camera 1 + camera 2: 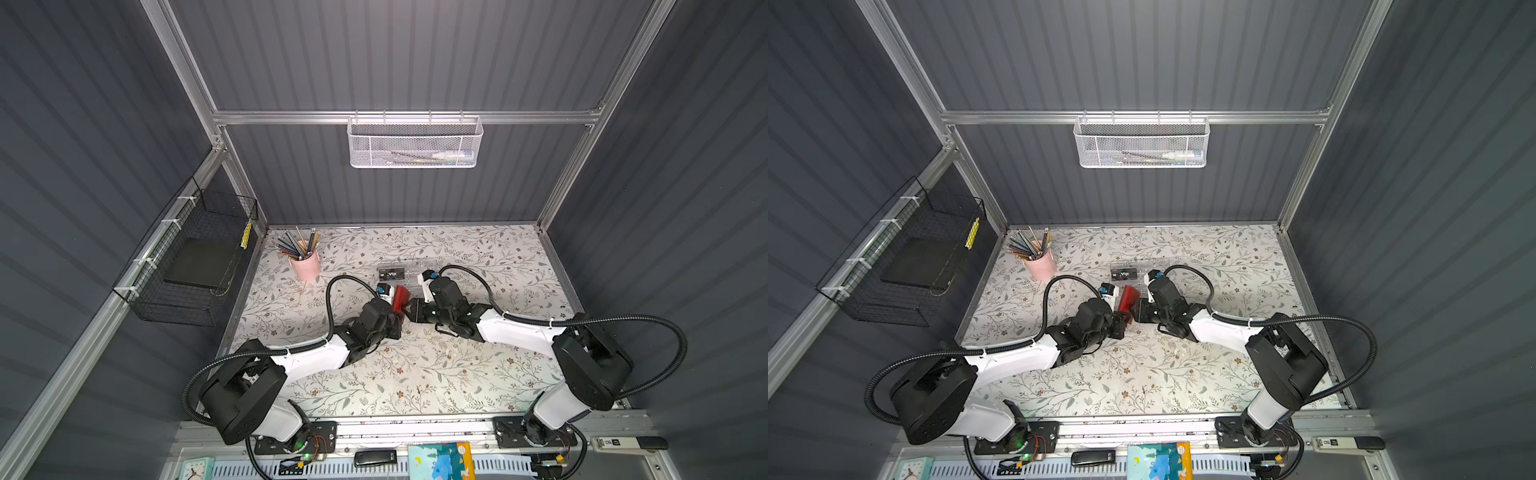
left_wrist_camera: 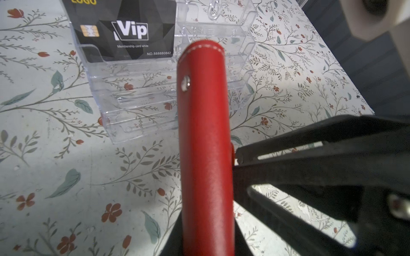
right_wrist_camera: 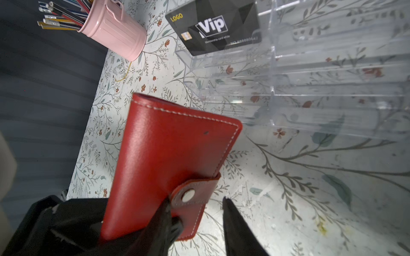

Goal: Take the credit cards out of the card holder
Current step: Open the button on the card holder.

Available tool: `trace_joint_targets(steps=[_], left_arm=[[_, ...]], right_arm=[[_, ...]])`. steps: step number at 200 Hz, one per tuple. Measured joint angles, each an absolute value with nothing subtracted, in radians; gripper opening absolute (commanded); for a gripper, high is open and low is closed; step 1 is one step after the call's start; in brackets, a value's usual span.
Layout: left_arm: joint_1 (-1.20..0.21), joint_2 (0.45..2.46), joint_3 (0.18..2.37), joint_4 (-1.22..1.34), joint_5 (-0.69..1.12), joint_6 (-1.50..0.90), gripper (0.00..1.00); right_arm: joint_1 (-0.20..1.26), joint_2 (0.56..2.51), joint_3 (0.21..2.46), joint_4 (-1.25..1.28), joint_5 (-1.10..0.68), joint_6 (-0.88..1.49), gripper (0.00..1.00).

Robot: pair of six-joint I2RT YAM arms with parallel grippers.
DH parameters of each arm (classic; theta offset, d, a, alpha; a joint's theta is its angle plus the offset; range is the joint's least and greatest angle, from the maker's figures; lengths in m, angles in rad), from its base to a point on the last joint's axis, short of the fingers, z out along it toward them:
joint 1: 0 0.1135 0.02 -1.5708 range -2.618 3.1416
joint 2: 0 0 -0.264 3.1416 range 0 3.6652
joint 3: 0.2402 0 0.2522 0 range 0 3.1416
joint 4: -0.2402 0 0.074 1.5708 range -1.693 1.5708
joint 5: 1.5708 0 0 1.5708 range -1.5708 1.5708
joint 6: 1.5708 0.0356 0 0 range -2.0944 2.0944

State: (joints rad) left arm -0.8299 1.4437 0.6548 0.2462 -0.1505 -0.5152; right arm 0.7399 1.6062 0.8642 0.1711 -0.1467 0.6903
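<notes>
Past the pink cup point(image 1: 306, 266), our left claw point(image 1: 397, 320) is clenched on the lower end of the holder point(image 1: 401, 296), holding it on edge above the bench point(image 1: 415, 374). We see the holder closed. It is smooth red leather with white stitching along the rim, its strap snapped down by a silver stud point(image 3: 188, 196). Our right claw point(image 3: 196, 200) stands released, one finger on the cover by the stud, the other clear of the holder's edge. Behind, a black Vip card point(image 2: 126, 28) sits in the clear box point(image 2: 137, 110).
</notes>
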Motion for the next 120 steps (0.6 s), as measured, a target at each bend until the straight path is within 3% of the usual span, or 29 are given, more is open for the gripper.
trace_joint_targets(steps=[120], left_arm=[[-0.833, 1.437, 0.649, 0.262, -0.17, -0.52, 0.0]], right_arm=[[0.745, 1.627, 0.933, 0.133, -0.096, 0.688, 0.21]])
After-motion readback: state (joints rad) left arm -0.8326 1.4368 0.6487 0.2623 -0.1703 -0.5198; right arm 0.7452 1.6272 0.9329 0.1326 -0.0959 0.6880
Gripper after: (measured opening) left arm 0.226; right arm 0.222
